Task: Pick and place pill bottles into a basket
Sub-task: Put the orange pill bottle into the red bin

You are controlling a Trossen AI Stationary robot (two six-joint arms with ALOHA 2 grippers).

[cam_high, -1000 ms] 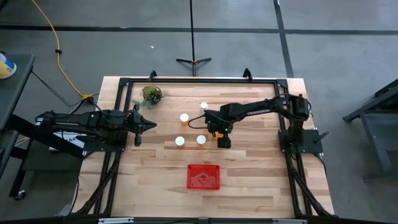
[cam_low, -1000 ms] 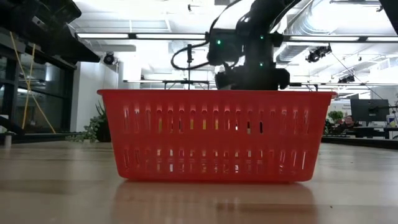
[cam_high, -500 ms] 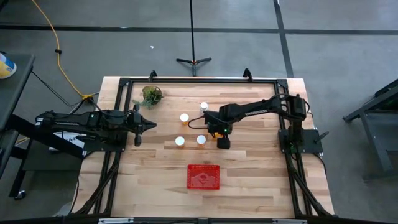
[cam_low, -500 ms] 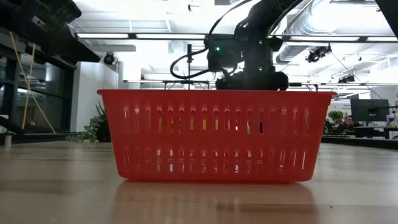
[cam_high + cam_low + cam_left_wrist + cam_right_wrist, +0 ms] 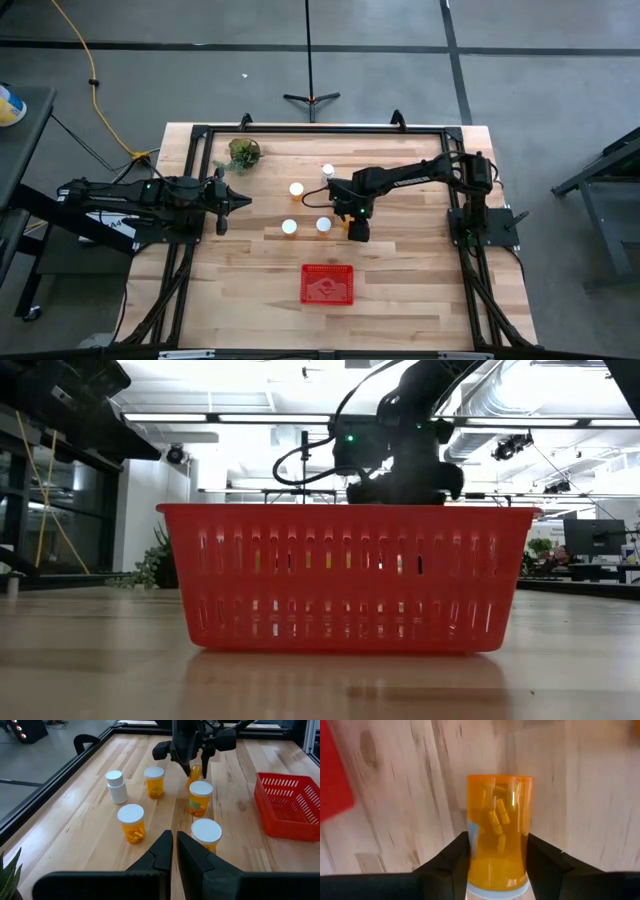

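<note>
I am holding my right hand (image 5: 356,229) over the middle of the tabletop (image 5: 400,280), just beyond the far side of the red basket (image 5: 327,284). Its two fingers (image 5: 452,857) are pressing against both sides of an orange pill bottle (image 5: 499,832), gripping it near the white cap. In the left wrist view this bottle (image 5: 195,771) is lying on its side on the wood beneath the right hand (image 5: 196,762).

Four other pill bottles are standing upright on the tabletop beside the right hand: a whitish bottle (image 5: 117,786), and three orange ones (image 5: 154,782) (image 5: 132,822) (image 5: 200,798). A further white-capped bottle (image 5: 206,833) is sitting nearest my left hand. The basket (image 5: 290,805) is resting on the wood, apart from the bottles.

I am keeping my left hand (image 5: 238,199) at the left edge of the tabletop, near a small green plant (image 5: 243,153). Its fingers (image 5: 161,851) are almost together, with only a thin gap between them, and are gripping nothing.
</note>
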